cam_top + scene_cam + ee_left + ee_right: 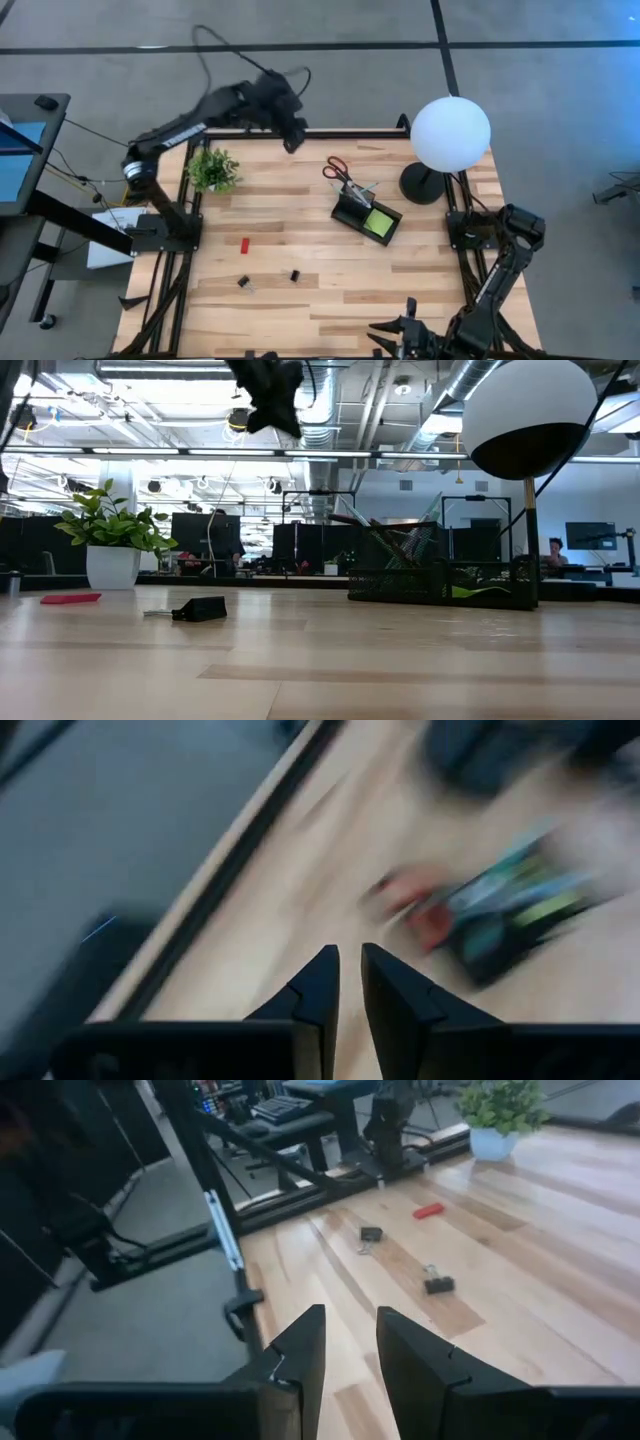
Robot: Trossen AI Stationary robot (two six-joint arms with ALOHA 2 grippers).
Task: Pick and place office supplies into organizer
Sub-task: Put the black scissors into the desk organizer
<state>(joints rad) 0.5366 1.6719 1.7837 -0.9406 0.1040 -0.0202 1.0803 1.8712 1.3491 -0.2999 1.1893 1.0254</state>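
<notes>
High view: left gripper [293, 137], jaws slightly parted and empty, should descend squarely over the red block [244, 243].

A small green potted plant [212, 169] in a white pot is seen near the table's far left corner. A white globe lamp [450, 131] on a round black base is placed near the far right corner. The wooden table [300, 300] is edged by a black frame.
</notes>
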